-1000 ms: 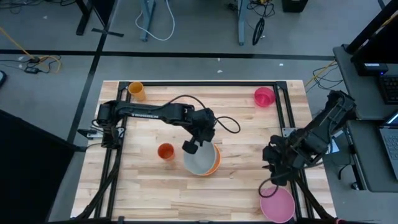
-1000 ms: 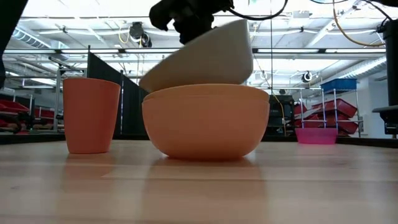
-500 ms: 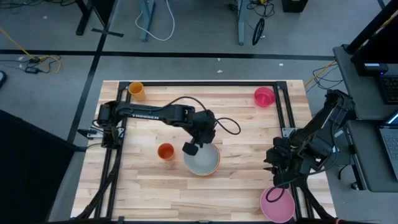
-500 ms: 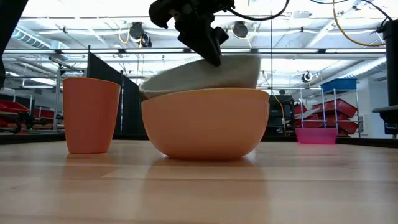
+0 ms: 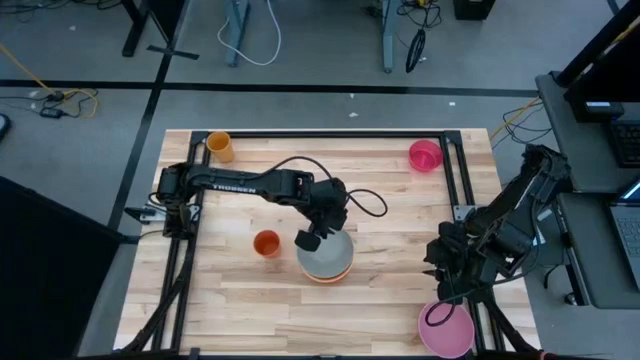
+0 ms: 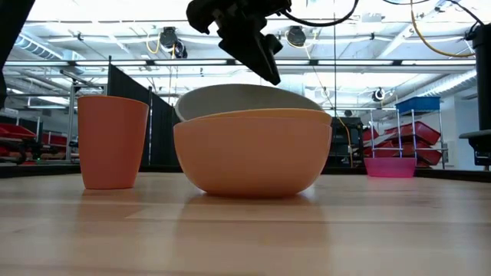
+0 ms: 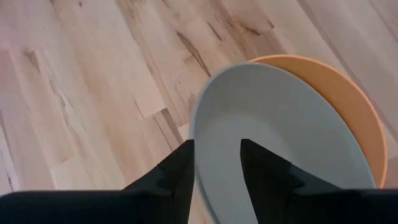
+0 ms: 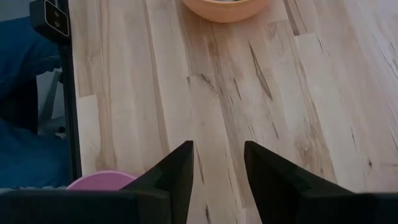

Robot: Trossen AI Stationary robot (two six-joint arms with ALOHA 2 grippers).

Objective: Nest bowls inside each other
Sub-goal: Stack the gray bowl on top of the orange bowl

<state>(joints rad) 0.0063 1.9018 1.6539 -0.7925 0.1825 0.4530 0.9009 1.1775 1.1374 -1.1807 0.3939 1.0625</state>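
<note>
A pale grey-green bowl sits tilted inside an orange bowl at the table's middle, its rim showing a little above the orange rim. My left gripper hangs open just above the grey-green bowl's left rim, one finger on either side of it, clear of it in the low view. My right gripper waits open at the table's right side, above a pink bowl that rests on the table's near right corner.
A small orange cup stands upright just left of the stacked bowls. A yellow-orange cup is at the far left corner, a small magenta vessel at the far right. Bare wood lies between the stack and the pink bowl.
My left gripper has opened and let go of the grey-green bowl. The bowl, held tilted on the orange bowl's rim a second ago, has dropped but still sits tilted inside the orange bowl.
</note>
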